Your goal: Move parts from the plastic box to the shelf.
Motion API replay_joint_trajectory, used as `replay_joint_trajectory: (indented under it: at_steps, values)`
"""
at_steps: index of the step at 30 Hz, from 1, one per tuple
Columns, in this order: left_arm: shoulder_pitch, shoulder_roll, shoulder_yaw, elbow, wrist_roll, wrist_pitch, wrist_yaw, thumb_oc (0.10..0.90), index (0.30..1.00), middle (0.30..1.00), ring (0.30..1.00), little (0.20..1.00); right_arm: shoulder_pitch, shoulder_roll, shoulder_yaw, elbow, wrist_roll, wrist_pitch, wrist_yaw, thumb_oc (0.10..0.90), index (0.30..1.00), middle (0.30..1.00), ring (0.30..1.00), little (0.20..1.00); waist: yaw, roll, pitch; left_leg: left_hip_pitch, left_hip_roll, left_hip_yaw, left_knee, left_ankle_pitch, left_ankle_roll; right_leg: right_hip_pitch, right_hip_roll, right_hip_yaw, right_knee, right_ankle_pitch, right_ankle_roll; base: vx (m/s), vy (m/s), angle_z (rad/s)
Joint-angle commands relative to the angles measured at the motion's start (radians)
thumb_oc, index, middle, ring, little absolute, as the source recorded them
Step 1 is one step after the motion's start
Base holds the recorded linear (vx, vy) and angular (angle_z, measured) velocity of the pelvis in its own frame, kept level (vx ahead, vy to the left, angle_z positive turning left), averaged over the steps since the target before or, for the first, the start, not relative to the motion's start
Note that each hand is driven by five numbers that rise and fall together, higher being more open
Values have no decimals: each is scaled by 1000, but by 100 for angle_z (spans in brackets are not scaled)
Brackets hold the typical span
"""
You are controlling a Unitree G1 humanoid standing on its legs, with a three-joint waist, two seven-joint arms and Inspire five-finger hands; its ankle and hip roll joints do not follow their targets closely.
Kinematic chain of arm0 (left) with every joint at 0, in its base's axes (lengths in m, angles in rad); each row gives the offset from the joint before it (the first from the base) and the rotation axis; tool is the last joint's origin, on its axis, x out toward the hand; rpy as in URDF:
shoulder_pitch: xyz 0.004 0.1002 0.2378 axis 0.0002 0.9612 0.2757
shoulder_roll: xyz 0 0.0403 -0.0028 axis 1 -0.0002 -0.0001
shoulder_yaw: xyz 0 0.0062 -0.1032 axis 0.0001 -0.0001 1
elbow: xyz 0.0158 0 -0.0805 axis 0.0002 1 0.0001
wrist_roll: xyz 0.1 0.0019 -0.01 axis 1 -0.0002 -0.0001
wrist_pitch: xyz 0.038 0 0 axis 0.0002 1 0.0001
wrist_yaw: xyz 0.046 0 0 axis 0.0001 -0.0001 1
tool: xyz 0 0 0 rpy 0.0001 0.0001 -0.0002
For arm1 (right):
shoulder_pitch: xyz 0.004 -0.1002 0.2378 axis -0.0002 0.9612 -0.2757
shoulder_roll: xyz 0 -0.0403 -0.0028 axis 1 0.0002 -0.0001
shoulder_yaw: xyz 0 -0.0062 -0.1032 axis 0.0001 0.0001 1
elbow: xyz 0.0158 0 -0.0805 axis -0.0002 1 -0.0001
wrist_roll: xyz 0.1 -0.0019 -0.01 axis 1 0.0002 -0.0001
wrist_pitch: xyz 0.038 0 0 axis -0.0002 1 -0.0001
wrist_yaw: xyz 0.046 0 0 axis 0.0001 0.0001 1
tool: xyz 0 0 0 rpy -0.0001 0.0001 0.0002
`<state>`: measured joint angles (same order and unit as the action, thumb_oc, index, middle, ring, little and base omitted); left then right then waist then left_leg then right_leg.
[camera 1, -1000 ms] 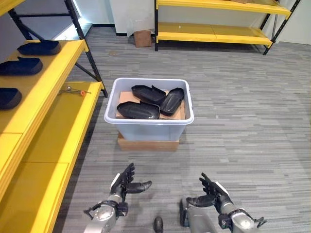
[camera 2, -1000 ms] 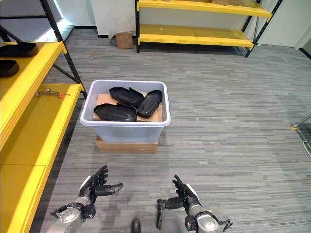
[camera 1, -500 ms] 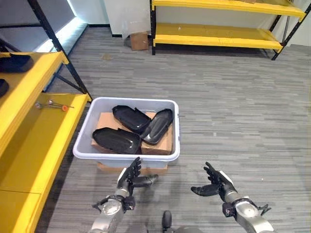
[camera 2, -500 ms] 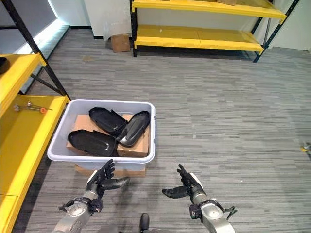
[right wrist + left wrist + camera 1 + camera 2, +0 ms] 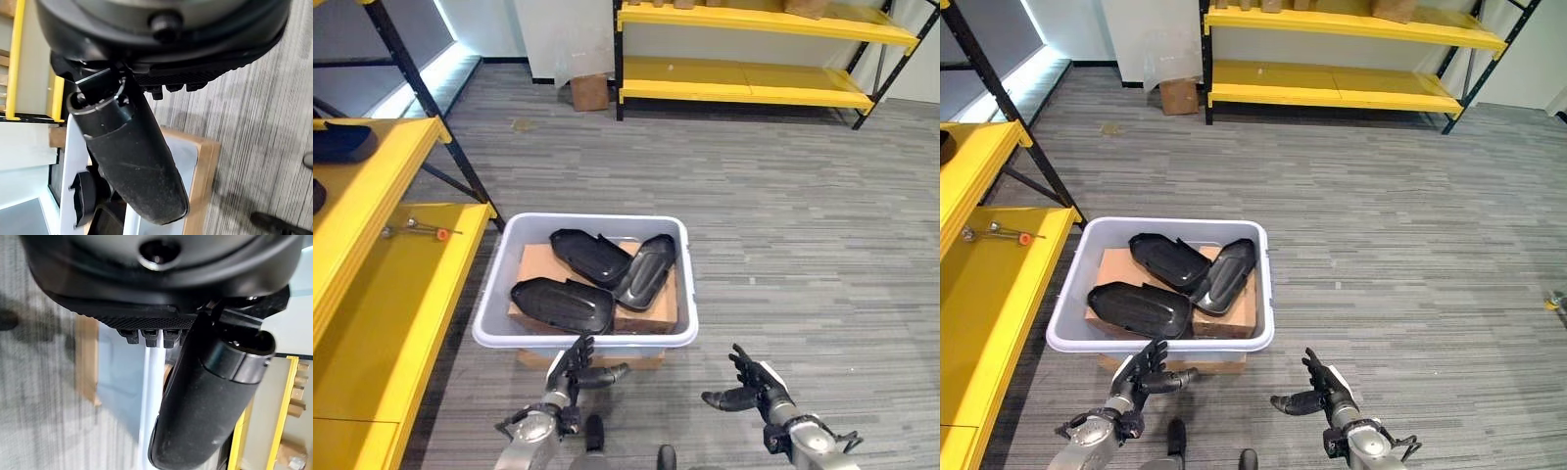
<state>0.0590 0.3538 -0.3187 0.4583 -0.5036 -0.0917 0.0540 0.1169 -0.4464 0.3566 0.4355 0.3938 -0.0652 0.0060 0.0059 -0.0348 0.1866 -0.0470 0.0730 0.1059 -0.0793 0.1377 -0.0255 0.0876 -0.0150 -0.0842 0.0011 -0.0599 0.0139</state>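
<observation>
At frame centre, three black parts [image 5: 592, 257] are seen angled diagonally in the plastic box [image 5: 584, 336]; left hand [image 5: 571, 369] and right hand [image 5: 750, 386] are held spread, empty.

Plastic box [image 5: 582, 338]: near wall hides the lower edges of the cardboard [image 5: 651, 315] beneath the black parts.
Wooden base [image 5: 641, 361] under the box: a thin strip visible, the rest covered.
Yellow shelf [image 5: 372, 323]: cut off by the frame's left edge; the dark parts on its upper level [image 5: 342, 143] show partly.
Small tool [image 5: 419, 231] on the shelf: too small to identify.
Left hand [image 5: 576, 370]: its fingers overlap the box's front wall; contact cannot be told.
</observation>
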Motion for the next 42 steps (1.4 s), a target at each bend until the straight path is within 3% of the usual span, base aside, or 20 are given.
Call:
replay_joint_trajectory:
  at_steps: [1,8,11,12,14,15,16,18,20,30,42]
  values:
    - [-15,54,13,-102,15,-82,-6,900,1000,1000,1000,1000,-23,-4,-35,-86,-8,-66,8,900,1000,1000,1000,1000,41,-34,-71,-56,28,-1,88,-56,-8,-18,-122,18,48,40,85,186,161,-1]
    - [2,88,26,-146,22,-84,-13,900,1000,1000,1000,1000,-39,0,-28,-100,-32,-69,15,900,1000,1000,1000,1000,59,-54,-85,-38,-33,12,86,-118,38,-41,-182,24,45,127,142,122,158,-7]
    - [5,100,30,-171,28,-82,-12,900,1000,1000,1000,1000,-46,7,-21,-120,-50,-71,14,900,1000,1000,1000,1000,60,-39,-74,-10,-58,6,66,-127,70,-120,-201,38,216,199,162,43,223,-1]
    - [4,106,30,-174,32,-82,-11,900,1000,1000,1000,1000,-51,8,-17,-133,-50,-72,13,900,1000,1000,1000,1000,49,-28,-53,8,-63,1,57,-127,83,-168,-197,54,305,256,163,-12,176,-5]
    - [0,111,28,-177,37,-82,-12,900,1000,1000,1000,1000,-51,7,-16,-150,-54,-74,15,900,1000,1000,1000,1000,42,-12,-35,26,-61,-8,50,-127,90,-206,-185,49,378,247,152,21,142,17]
    - [5,109,32,-183,43,-80,-17,900,1000,1000,1000,1000,-45,11,-17,-163,-60,-75,12,900,1000,1000,1000,1000,38,-5,-33,48,-63,-2,36,-133,89,-230,-198,25,354,227,144,103,47,17]
    - [6,110,36,-178,41,-84,-21,900,1000,1000,1000,1000,-47,9,-15,-169,-54,-78,13,900,1000,1000,1000,1000,34,-6,-35,62,-59,6,22,-135,76,-243,-205,10,243,202,139,126,-30,-7]
    - [2,108,42,-176,32,-87,-16,900,1000,1000,1000,1000,-59,3,-12,-176,-58,-79,10,900,1000,1000,1000,1000,28,-9,-26,75,-51,-1,19,-138,63,-247,-208,10,136,211,146,88,-135,-17]
    - [7,92,53,-170,41,-92,-15,900,1000,1000,1000,1000,-55,0,-16,-199,-59,-76,16,900,1000,1000,1000,1000,21,-28,-31,97,-40,-6,9,-137,45,-222,-198,25,44,215,156,46,-179,11]
    - [27,75,57,-177,30,-92,-24,900,1000,1000,1000,1000,-28,-19,-49,-236,-17,-89,17,900,1000,1000,1000,1000,21,-18,-89,81,11,-32,-8,-98,-4,-109,-147,-37,-42,168,123,17,-119,13]
    - [61,82,135,-292,15,-105,-28,900,1000,1000,1000,1000,-20,-53,-117,-400,60,-124,46,900,1000,1000,1000,1000,18,0,-103,88,42,-27,-8,-84,-29,-79,-116,-36,-75,155,103,-14,-58,0]
